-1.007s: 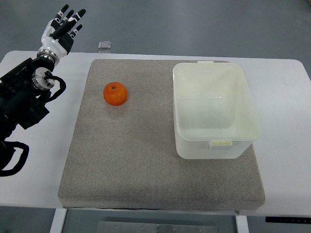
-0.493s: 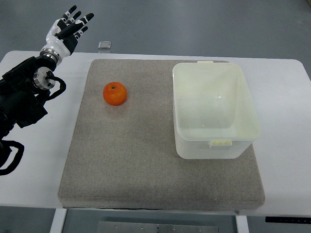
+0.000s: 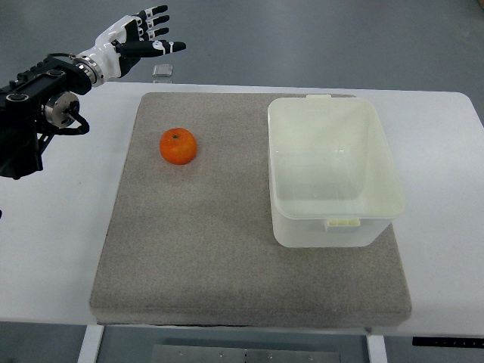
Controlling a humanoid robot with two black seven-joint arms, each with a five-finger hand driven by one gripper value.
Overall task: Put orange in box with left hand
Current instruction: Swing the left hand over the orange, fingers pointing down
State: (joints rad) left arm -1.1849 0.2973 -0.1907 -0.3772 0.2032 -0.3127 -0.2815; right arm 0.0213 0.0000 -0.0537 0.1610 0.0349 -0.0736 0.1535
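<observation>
Round orange fruit (image 3: 178,146) sits nearer, slightly right of my left hand (image 3: 134,36); fingers spread, holding nothing.

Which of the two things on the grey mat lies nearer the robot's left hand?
The orange, on the mat's far left part, below the open left hand; the pale box sits on the right.

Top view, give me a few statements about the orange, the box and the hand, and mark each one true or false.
1. The orange lies on the grey mat. True.
2. The left hand grips the orange. False: it is open and holds nothing, up past the mat's far left corner.
3. The box is empty. True.
4. The orange touches the box. False: bare mat lies between them.
5. The box stands to the left of the orange. False: it stands to the orange's right.
</observation>
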